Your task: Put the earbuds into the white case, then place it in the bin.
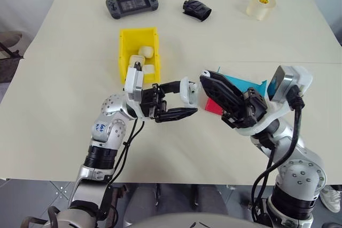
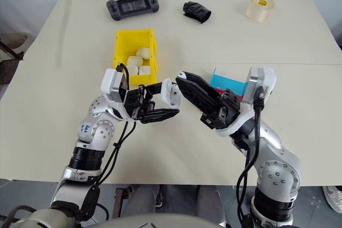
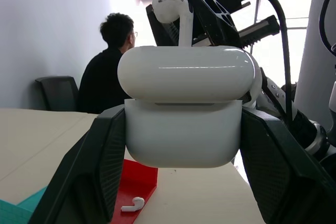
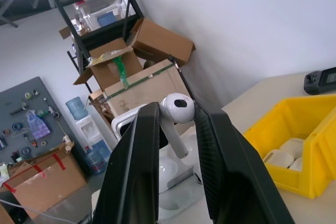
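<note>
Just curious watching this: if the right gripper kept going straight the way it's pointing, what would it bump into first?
Probably nothing on the table, nor the white case held in the left gripper. The right gripper, pinching an earbud, is close by but points past and above it, though exact depth is unclear.

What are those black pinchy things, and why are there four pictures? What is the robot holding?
It is a robot with two arms. Each arm ends in a tool with two black fingers. Two pictures come from cameras in its head, looking down at the table. The other two come from cameras on its wrists. The left tool squeezes a white case with its lid open. The right tool pinches one tiny white earbud close to the case. Another earbud lies by a red tray. On the table are also a yellow bin holding cream cases, a blue tray, a game controller and a tape roll.
</note>
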You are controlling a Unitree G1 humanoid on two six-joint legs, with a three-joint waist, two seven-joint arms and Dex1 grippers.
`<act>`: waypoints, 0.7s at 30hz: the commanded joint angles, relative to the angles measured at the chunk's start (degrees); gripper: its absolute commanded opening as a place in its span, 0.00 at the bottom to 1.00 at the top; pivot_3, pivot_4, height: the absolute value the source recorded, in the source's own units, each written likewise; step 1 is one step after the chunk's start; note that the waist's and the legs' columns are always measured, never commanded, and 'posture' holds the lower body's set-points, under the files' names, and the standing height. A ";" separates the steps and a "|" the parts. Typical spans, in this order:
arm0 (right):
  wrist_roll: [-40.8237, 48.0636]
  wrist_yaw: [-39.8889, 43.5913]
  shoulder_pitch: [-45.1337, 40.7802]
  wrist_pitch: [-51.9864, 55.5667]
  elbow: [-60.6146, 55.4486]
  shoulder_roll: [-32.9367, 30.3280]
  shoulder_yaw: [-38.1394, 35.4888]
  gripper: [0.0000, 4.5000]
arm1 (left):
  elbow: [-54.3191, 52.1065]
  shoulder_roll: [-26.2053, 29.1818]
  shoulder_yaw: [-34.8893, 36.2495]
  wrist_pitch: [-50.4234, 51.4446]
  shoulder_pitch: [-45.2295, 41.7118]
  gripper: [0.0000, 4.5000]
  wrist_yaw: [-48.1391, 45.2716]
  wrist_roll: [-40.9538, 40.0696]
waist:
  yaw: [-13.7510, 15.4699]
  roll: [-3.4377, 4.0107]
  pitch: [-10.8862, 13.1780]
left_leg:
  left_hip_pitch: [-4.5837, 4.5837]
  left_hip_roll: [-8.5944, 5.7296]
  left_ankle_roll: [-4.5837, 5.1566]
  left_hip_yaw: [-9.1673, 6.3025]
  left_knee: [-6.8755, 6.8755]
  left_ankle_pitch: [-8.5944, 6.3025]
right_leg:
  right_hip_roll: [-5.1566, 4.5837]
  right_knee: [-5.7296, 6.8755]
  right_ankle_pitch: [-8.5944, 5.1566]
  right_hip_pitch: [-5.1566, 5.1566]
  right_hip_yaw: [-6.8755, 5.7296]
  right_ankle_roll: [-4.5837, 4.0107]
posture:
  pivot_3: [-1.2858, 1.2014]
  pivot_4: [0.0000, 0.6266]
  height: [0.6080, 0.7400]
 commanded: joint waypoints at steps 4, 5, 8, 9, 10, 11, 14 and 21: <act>-3.34 3.64 3.36 -5.88 -1.14 -2.18 4.52 0.21 | -1.72 -0.73 0.40 0.58 -1.29 0.62 0.40 -1.04 | 0.05 0.00 0.00 | 0.00 -0.02 0.01 0.00 0.00 0.00 | -0.02 -0.01 0.00 0.01 0.01 0.00 | 0.52 0.24 1.00; -3.49 3.83 3.84 -6.41 -1.18 -2.36 5.01 0.21 | -1.75 -0.80 0.39 0.55 -1.29 0.62 0.43 -1.01 | 0.04 0.00 0.00 | 0.00 -0.02 0.00 0.00 0.00 0.00 | -0.02 -0.01 0.00 0.01 0.01 0.00 | 0.52 0.24 1.00; -4.01 3.90 5.23 -7.99 -1.23 -2.87 5.94 0.21 | -1.95 -1.03 0.33 0.58 -1.26 0.62 0.57 -1.05 | 0.04 0.00 0.00 | 0.00 -0.01 0.00 0.00 0.00 0.00 | -0.01 -0.01 0.00 0.01 0.01 0.00 | 0.52 0.24 1.00; -4.20 4.19 5.85 -8.35 -1.31 -3.36 6.11 0.21 | -2.01 -1.16 0.31 0.57 -1.28 0.62 0.63 -1.07 | 0.04 0.00 0.00 | 0.00 -0.01 0.00 0.01 0.00 0.00 | -0.01 -0.02 0.00 0.01 0.01 0.00 | 0.52 0.24 1.00; -4.42 4.41 6.37 -8.79 -1.37 -3.78 6.21 0.21 | -2.03 -1.28 0.28 0.52 -1.30 0.62 0.68 -1.04 | 0.08 0.00 0.00 | 0.00 -0.01 0.00 0.00 0.00 0.00 | -0.01 -0.02 0.00 0.02 0.01 0.00 | 0.52 0.24 1.00; -4.33 4.63 6.98 -9.14 -1.49 -4.26 6.19 0.21 | -2.01 -1.43 0.25 0.44 -1.35 0.62 0.68 -1.02 | 0.11 0.00 0.00 | 0.00 -0.01 0.00 0.00 0.00 0.00 | -0.01 -0.03 0.00 0.02 0.01 0.00 | 0.52 0.24 1.00; -4.26 4.58 7.99 -10.38 -1.50 -5.18 6.33 0.21 | -1.82 -1.69 0.35 0.39 -1.53 0.62 0.66 -1.04 | 0.10 0.00 0.00 | 0.00 -0.02 0.00 0.00 0.00 0.00 | -0.02 -0.03 0.00 0.02 0.01 0.00 | 0.52 0.24 1.00; -5.08 4.37 8.78 -11.65 -0.13 -7.48 7.37 0.21 | -1.30 -2.08 0.60 -0.07 -1.98 0.62 0.41 -1.01 | 0.10 0.00 0.00 | 0.00 -0.01 0.00 0.01 0.00 0.00 | -0.01 -0.04 0.00 0.02 0.01 0.00 | 0.52 0.24 1.00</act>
